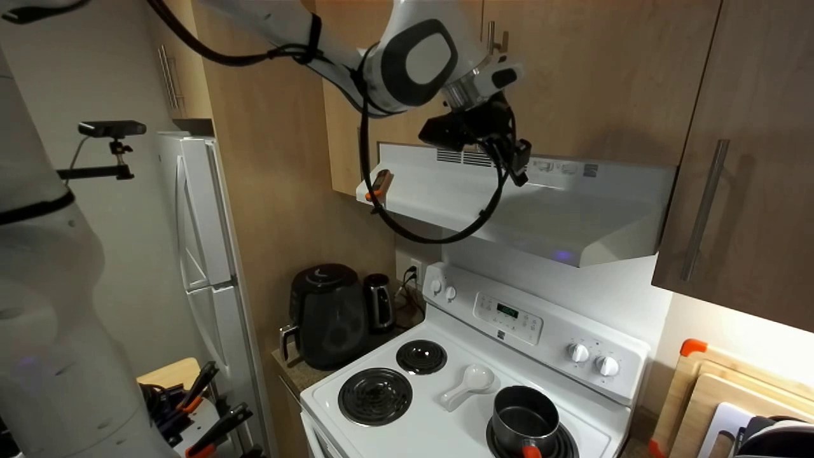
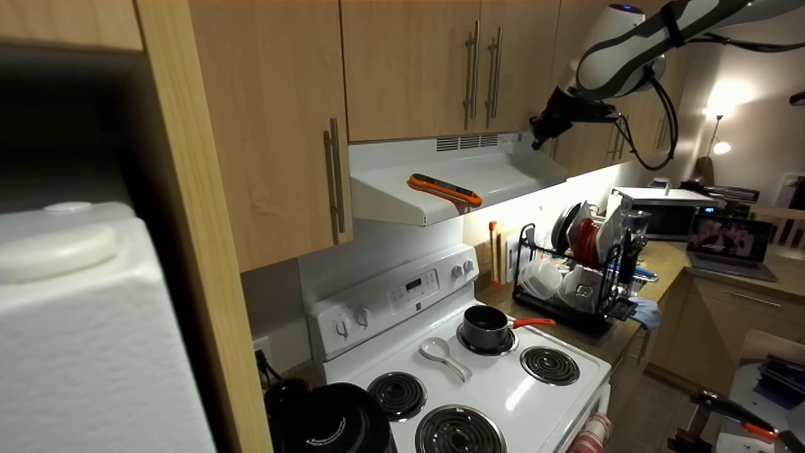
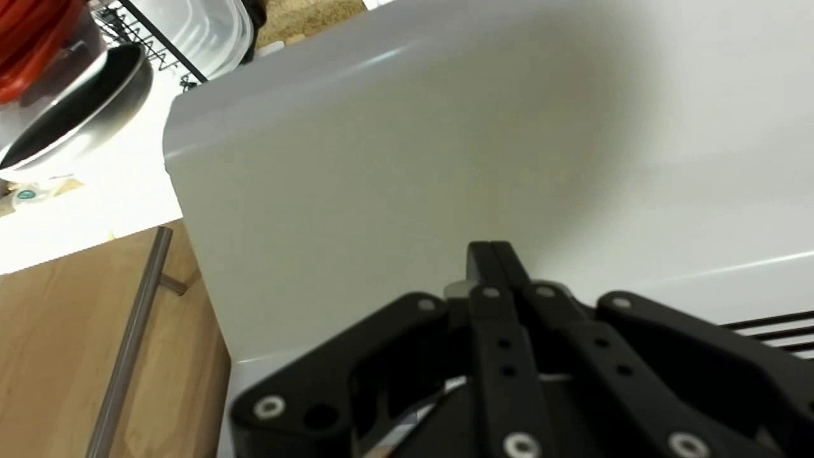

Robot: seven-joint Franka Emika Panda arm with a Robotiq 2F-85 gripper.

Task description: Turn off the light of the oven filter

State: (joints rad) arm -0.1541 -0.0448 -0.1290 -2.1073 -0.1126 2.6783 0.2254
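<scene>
The oven filter is a white range hood with a sloped front; it shows in both exterior views (image 1: 540,216) (image 2: 503,173) and fills much of the wrist view (image 3: 381,191). Small switches (image 1: 554,167) sit on its upright upper panel, right of a vent grille (image 1: 467,157). Bright light falls on the wall below the hood. My gripper (image 1: 521,180) points down in front of the upper panel, left of the switches in that exterior view; it also shows in an exterior view (image 2: 536,146). In the wrist view my gripper (image 3: 489,245) is shut with nothing between its fingertips. Contact with the hood cannot be told.
An orange and black device (image 2: 445,189) is on the hood's sloped front. Wooden cabinets (image 2: 415,69) with bar handles are above and beside it. Below stands the white stove (image 1: 458,356) with a pot (image 1: 525,416) and a spoon rest (image 1: 470,385). A dish rack (image 2: 566,270) stands beyond.
</scene>
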